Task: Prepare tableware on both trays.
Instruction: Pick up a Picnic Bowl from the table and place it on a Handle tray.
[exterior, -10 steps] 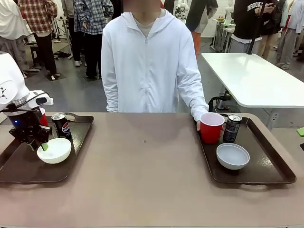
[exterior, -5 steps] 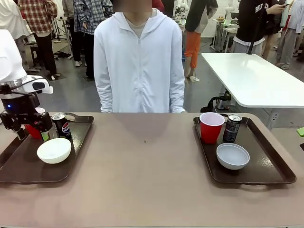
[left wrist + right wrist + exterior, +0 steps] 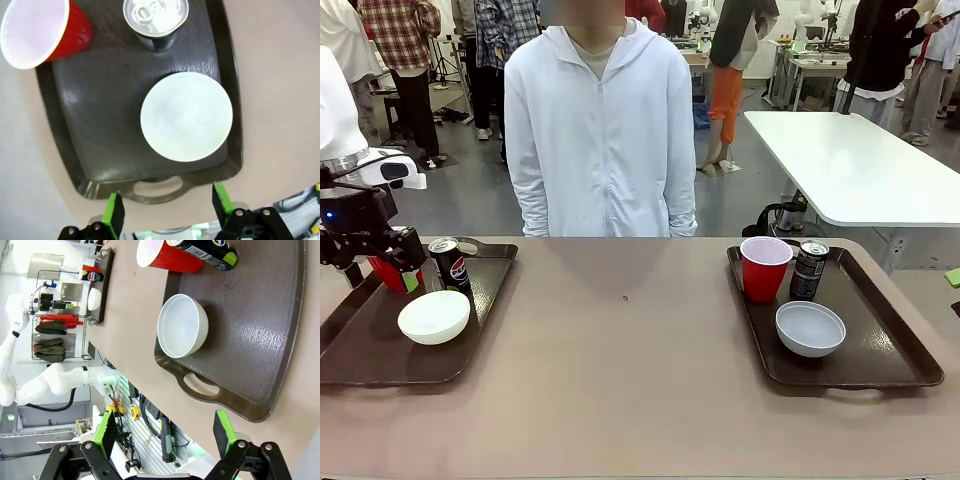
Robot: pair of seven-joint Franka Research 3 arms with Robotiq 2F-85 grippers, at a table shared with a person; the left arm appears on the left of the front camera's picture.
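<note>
Left end effector (image 3: 375, 272) released above left tray (image 3: 360, 352), cream bowl (image 3: 434, 316) near its right edge, red cup (image 3: 42, 31) and can (image 3: 448, 264) behind, right end effector (image 3: 167, 437) released

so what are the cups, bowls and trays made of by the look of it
Red cup: likely thin plastic, glossy red outside, white inside. Cream bowl and grey-white bowl: smooth, plastic or ceramic, can't tell which. Left tray and right tray: dark brown plastic, apparently, with a grained sheen and moulded handles.

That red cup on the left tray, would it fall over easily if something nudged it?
Probably. The red cup looks like thin plastic and seems empty, so likely light. It is tall and narrows toward its base, so a nudge near the rim could tip it.
</note>
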